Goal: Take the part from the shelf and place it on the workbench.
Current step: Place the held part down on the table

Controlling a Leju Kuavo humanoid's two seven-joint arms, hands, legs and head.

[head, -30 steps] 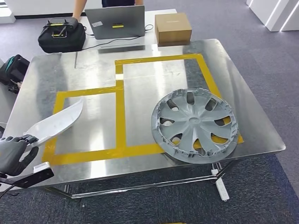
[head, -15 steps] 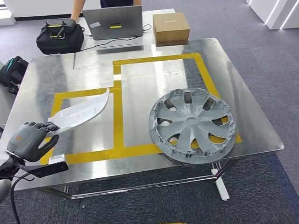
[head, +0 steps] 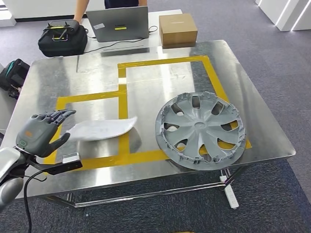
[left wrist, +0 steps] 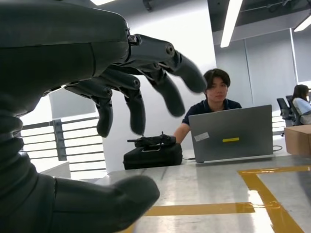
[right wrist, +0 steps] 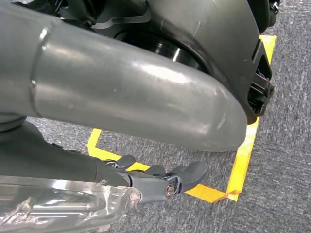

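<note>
Left hand (head: 38, 133): fingers spread apart with nothing between them, held just above the near left corner of the workbench (head: 92, 73); its fingertips come close to the near end of the part, and contact cannot be made out; the left wrist view likewise has thumb and fingers wide apart around bare air
Part (head: 102, 129): white curved panel, just let go and still tipped up above the steel top, not yet settled flat, beside the hand and apart from the hubcap
Hubcap (head: 199, 128): grey wheel cover resting on the right half, overhanging the near edge slightly
Right hand (right wrist: 161, 182): hanging low over the carpet, fingers loosely extended, holding nothing
Progress: placement looks nearly done; what is left, by my judgement, is the panel settling and drawing the left arm clear
</note>
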